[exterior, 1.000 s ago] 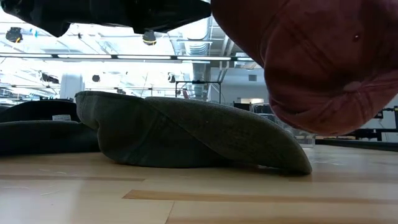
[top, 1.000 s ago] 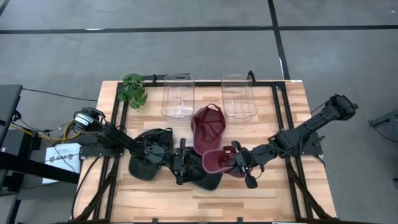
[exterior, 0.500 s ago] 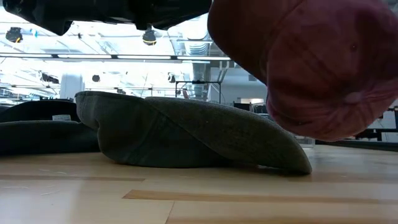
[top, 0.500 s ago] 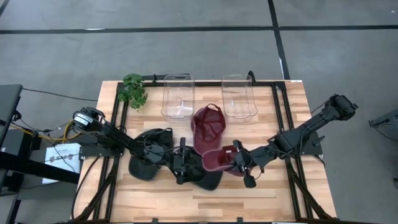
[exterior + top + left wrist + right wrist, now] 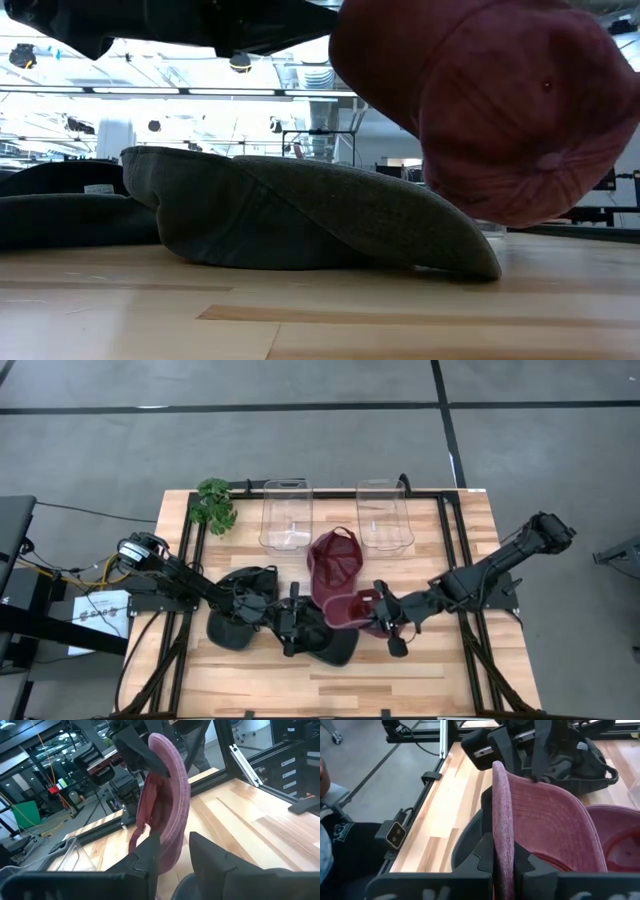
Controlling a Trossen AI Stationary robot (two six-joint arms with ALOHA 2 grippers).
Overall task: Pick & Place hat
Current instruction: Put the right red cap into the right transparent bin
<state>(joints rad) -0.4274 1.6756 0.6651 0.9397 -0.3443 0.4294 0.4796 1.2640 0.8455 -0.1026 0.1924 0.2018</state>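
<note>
My right gripper (image 5: 379, 622) reaches across the table's middle, pinched tight on the brim of a maroon cap (image 5: 348, 616) held clear of the wood. My left gripper (image 5: 292, 622) hovers part-open over a dark grey cap (image 5: 325, 640). I count four caps: two maroon, two dark.

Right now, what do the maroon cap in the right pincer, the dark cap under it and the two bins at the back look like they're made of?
Maroon cap: soft woven cloth, probably cotton, matte; its brim shows a fine weave. The right pincer is shut on that brim.
Dark cap: coarser matte fabric, maybe wool blend or felt; speckled texture.
Bins: clear, glossy rigid plastic; the table shows through.
</note>
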